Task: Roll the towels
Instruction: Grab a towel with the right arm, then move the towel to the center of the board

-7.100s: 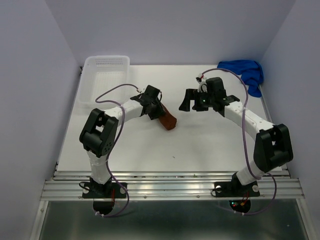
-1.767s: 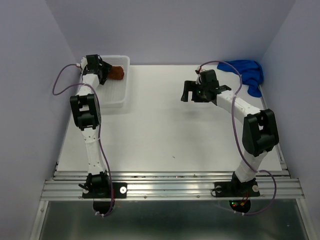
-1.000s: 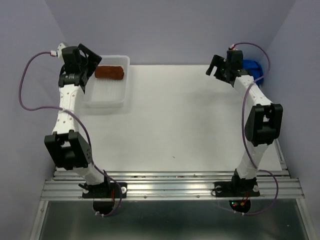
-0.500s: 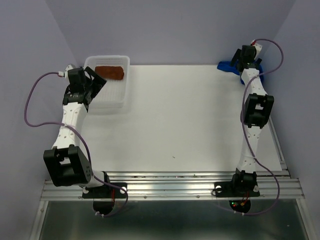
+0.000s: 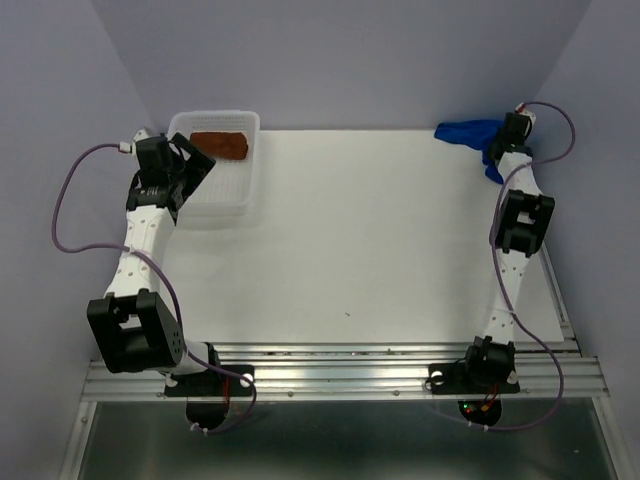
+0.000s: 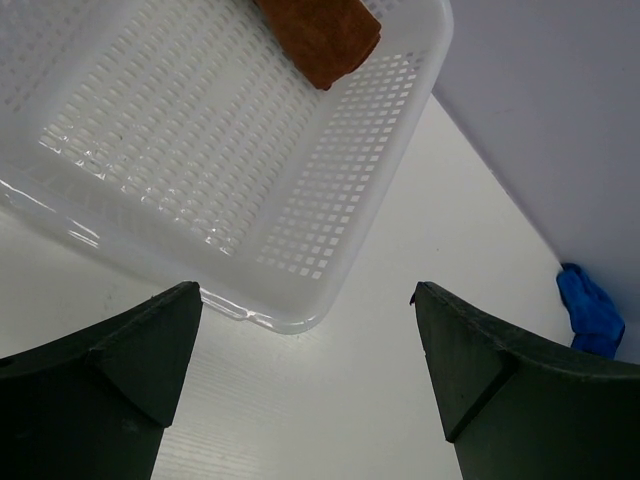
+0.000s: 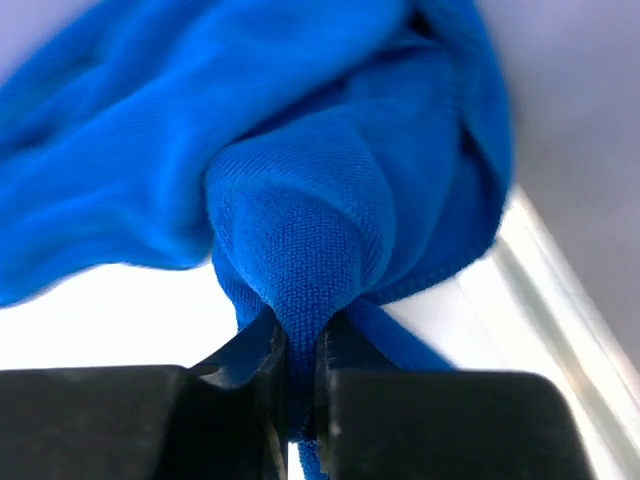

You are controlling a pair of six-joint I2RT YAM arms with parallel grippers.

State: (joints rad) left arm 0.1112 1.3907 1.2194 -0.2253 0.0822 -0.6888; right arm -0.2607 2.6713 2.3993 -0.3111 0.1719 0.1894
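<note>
My right gripper is pinched tight on a fold of the blue towel. Its two black fingers are almost together, and a thin bit of blue cloth is squeezed between them. The rest of the blue towel is bunched up in a soft heap just past my fingertips. It is crumpled, not rolled. It lies in the far right corner of the white table, close to the wall. My right arm is stretched out long to reach it there.

My left gripper is wide open and holds nothing. Its two dark fingers stand far apart. It hangs by the edge of the white basket, which is full of little holes. It does not touch the basket.

The brown towel is rolled up like a little log. It lies inside the basket, at the far end, right beside the basket's far wall. The basket sits in the far left corner of the table.

The two towels are well apart, the brown one on the left side of the table and the blue one on the right. From my left wrist I can see a small bit of the blue towel far off by the wall.
</note>
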